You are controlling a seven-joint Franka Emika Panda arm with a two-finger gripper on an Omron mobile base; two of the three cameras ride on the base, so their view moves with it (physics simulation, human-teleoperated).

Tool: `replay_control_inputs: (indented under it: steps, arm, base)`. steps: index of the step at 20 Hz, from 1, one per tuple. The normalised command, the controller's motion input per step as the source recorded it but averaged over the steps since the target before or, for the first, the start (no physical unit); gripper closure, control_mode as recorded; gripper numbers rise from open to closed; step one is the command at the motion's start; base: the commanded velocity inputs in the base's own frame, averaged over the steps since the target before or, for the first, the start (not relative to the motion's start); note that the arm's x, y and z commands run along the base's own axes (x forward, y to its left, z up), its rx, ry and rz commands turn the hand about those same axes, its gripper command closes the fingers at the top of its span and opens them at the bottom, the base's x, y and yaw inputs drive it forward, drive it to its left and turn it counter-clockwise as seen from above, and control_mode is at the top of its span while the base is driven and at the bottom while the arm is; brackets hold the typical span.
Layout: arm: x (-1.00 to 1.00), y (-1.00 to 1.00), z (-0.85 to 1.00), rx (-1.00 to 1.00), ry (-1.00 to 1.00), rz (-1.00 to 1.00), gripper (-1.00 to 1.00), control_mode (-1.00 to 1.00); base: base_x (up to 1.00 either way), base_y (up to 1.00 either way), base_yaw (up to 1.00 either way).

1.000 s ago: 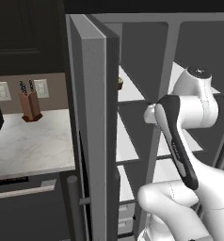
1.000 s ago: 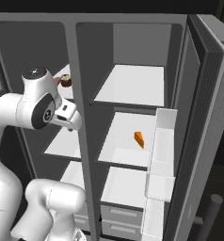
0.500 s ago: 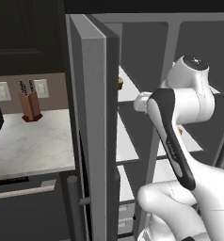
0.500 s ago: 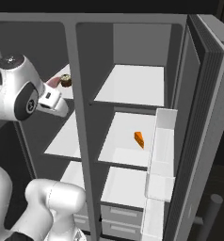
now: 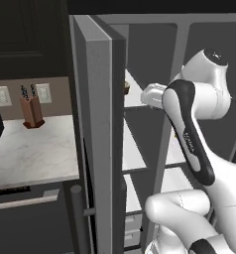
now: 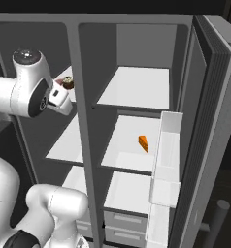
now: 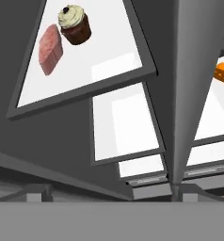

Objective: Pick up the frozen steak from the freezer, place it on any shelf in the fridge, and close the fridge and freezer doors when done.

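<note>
1. I am at step 1 of the task: the reach for the steak [image 7: 50, 49]. Nothing is picked up yet.
2. My claw [image 6: 64, 99] is in front of the freezer [image 6: 44, 63], at the height of its top shelf [image 7: 104, 56]. Its jaws stand fully open and hold nothing.
3. The steak lies on this top freezer shelf, toward the back. In the hand view it is the pinkish slab just beside the cupcake [image 7: 75, 24]; I cannot tell if the 2 touch.
4. In the right base view I see the cupcake [image 6: 68, 83] just past my wrist. The steak shows there in part, a pinkish bit between my wrist and the cupcake.
5. Both doors are open: the freezer door [image 5: 97, 139] at my left and the fridge door [image 6: 214, 126] at my right.
6. The fridge [image 6: 137, 53] has its top shelf [image 6: 134, 87] bare. An orange wedge [image 6: 144, 143] lies on the shelf under it.
7. The next move, in my judgement: go forward and a little down into the freezer, and line the open jaws around the steak alone.
8. The risk is the cupcake. It is so near that a jaw may push it or catch it together with the steak, so I should come from the side away from it.
9. After the grip, still to do are 3 things: carry the steak past the divider [image 6: 81, 126], set it on a fridge shelf, close the 2 doors.
</note>
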Motion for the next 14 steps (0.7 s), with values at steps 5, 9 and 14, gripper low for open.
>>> replay_control_inputs:
  steps: [5,9,14]
  arm:
    - [0.36,0.36,0.05,0.0,0.0,0.0,-1.0,-1.0]
    - [0.54,0.36,0.04,-0.04,0.0,0.0,-1.0,-1.0]
    - [0.71,0.22,0.0,-0.03,0.0,0.0,-1.0,-1.0]
  base:
    - [0.0,0.0,0.0]
    - [0.0,0.0,0.0]
    - [0.0,0.0,0.0]
